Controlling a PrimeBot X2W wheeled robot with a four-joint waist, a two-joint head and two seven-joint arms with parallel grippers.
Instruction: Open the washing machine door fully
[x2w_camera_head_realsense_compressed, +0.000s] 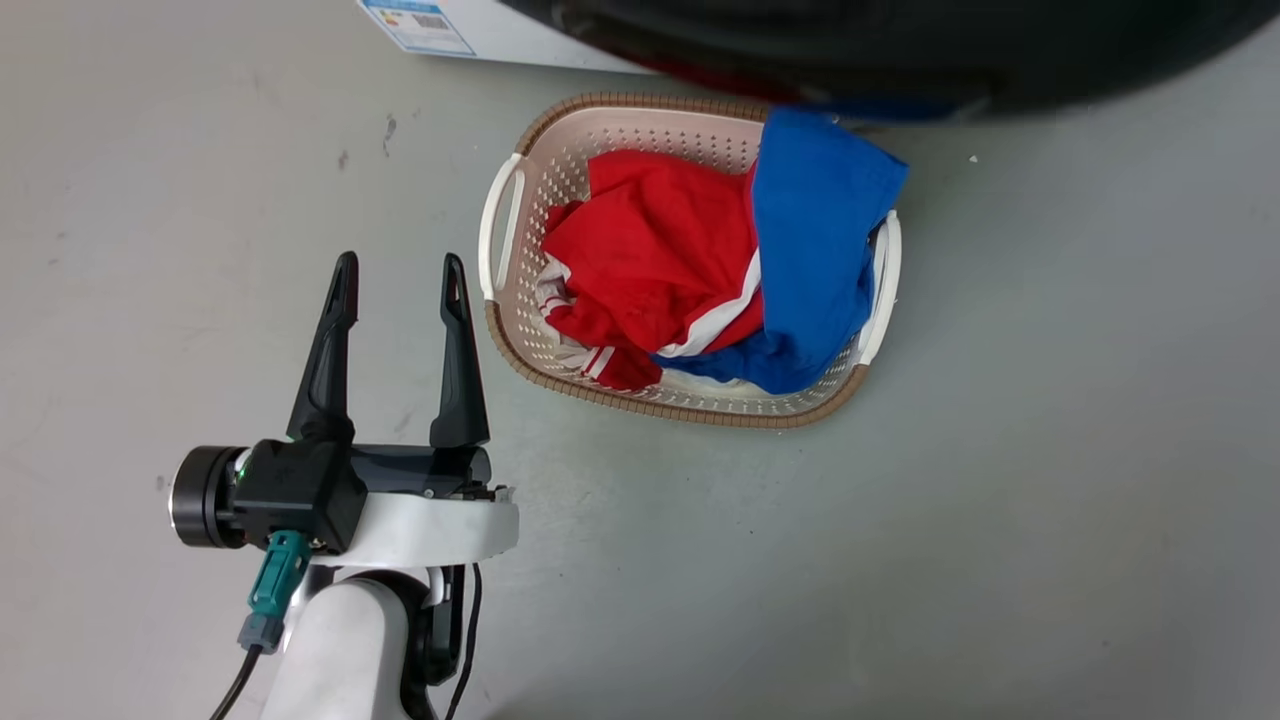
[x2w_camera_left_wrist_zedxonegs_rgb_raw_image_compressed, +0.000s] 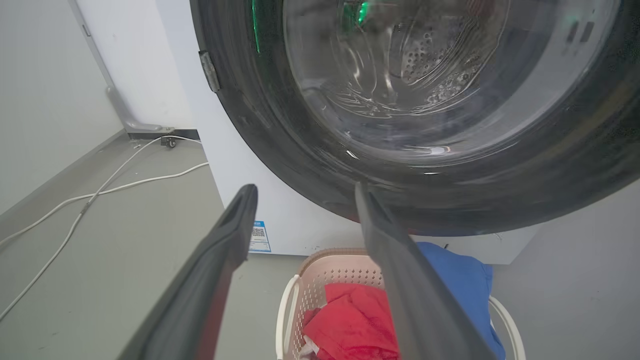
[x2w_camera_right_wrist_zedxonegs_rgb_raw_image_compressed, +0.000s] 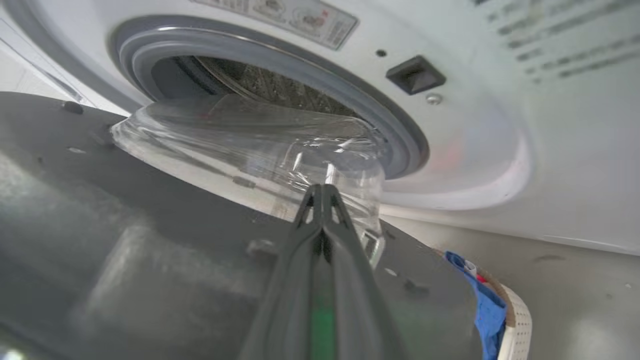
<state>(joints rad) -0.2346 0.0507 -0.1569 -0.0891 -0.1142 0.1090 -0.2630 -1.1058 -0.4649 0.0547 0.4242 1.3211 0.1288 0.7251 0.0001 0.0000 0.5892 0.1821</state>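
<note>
Laundry basket (x2w_camera_head_realsense_compressed: 690, 408) on the grey floor (x2w_camera_head_realsense_compressed: 1050, 500), hard against the foot of the washing machine (x2w_camera_head_realsense_compressed: 520, 35). Pale perforated plastic, woven brown rim, white handles at both ends. Contents: red garment (x2w_camera_head_realsense_compressed: 650, 250) with white stripes heaped on the left, blue garment (x2w_camera_head_realsense_compressed: 815, 250) on the right, draped up over the basket's rim on the machine side.

Washing machine door (x2w_camera_left_wrist_zedxonegs_rgb_raw_image_compressed: 280, 135) stands partly open, swung out from the white front so that its black ring overhangs the far end of the basket. From the right wrist view, the door's glass bowl (x2w_camera_right_wrist_zedxonegs_rgb_raw_image_compressed: 250, 150) is out of the grey gasket (x2w_camera_right_wrist_zedxonegs_rgb_raw_image_compressed: 400, 135), with perforated drum steel visible behind it.

Left gripper (x2w_camera_head_realsense_compressed: 400, 260): hovers over bare floor left of the basket, forearm rising from the near edge, fingers pointing toward the machine. Jaws spread wide, nothing between them.

Right gripper (x2w_camera_right_wrist_zedxonegs_rgb_raw_image_compressed: 320, 189): lies along the door's grey inner face, tip at the base of the glass bowl. Jaws closed together, fingers (x2w_camera_right_wrist_zedxonegs_rgb_raw_image_compressed: 345, 235) meeting at the tips; cannot make out anything pinched between them.

White cables (x2w_camera_left_wrist_zedxonegs_rgb_raw_image_compressed: 100, 190) trail over the floor left of the machine.
</note>
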